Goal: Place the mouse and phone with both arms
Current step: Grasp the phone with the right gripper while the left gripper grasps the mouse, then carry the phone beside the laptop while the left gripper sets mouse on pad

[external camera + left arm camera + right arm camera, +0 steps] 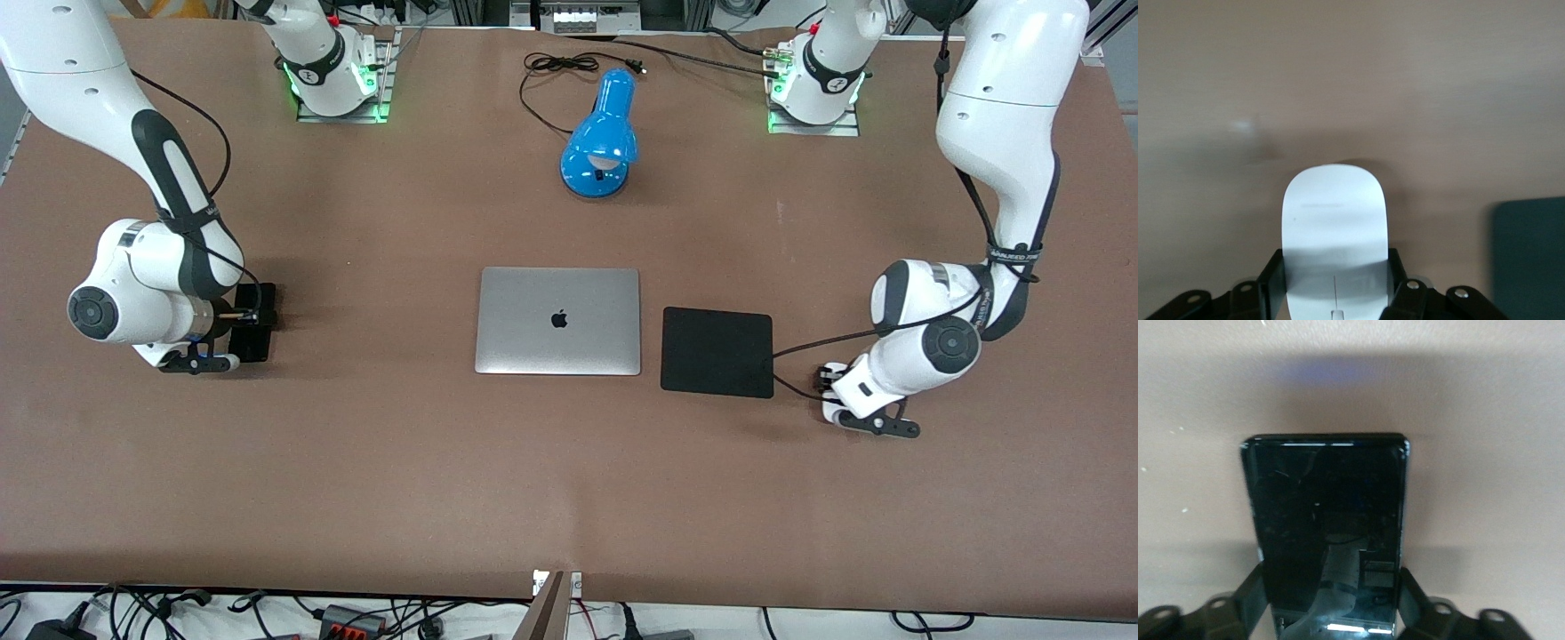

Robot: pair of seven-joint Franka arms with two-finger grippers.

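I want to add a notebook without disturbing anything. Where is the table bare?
Bare: the wide table strip between the laptop, mouse pad and the front camera. Crowded: by the phone and mouse, at either gripper.

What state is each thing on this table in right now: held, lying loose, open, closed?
mouse: gripped at its sides by the left tool, beside the mouse pad.
phone: between the closing fingers of the right tool, not yet gripped, face up, toward the right arm's end of the table.
laptop: closed, flat.
mouse pad: flat, bare, beside the laptop.
blue lamp: cable loose, apparently unplugged.
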